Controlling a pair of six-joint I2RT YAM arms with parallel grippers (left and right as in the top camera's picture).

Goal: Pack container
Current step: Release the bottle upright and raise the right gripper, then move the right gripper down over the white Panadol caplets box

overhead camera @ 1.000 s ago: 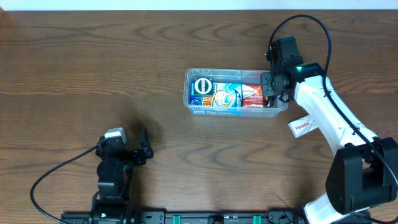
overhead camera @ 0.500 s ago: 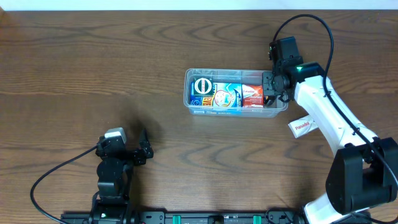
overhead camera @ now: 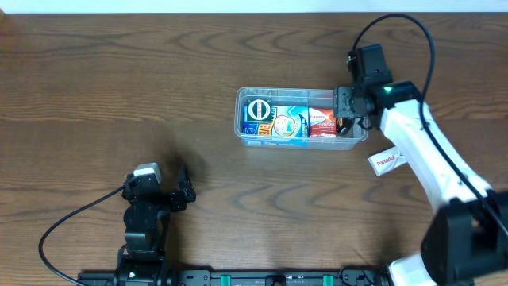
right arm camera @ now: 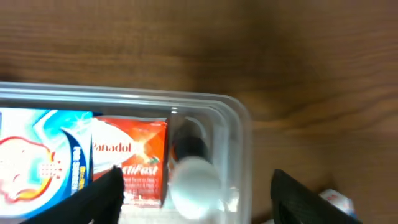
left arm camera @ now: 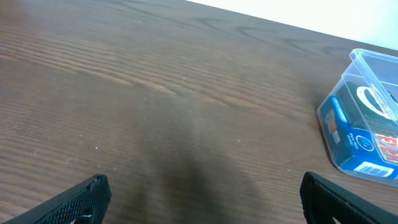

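Note:
The clear container (overhead camera: 239, 119) lies mid-table. It holds a dark blue box (overhead camera: 257, 115), a blue-and-white box (overhead camera: 290, 123) and a red Panadol box (overhead camera: 321, 123). My right gripper (overhead camera: 347, 111) hovers over its right end. In the right wrist view the gripper (right arm camera: 198, 186) stands open above the container's rim (right arm camera: 124, 96). A small white-capped bottle (right arm camera: 194, 177) sits loose in the end compartment beside the red box (right arm camera: 134, 158). My left gripper (overhead camera: 186, 188) rests at the lower left, open (left arm camera: 202, 193) over bare wood. The container's near end (left arm camera: 367, 59) shows at the right of the left wrist view.
A white Panadol box (overhead camera: 386, 161) lies on the table right of the container, under my right arm; its corner shows in the right wrist view (right arm camera: 336, 199). The table's far edge (overhead camera: 254, 11) runs along the top. Cables trail from both arms.
My right gripper has opened from shut and shifted slightly right above the container's end. The white-capped bottle now lies free between its fingers. The left arm has not moved.

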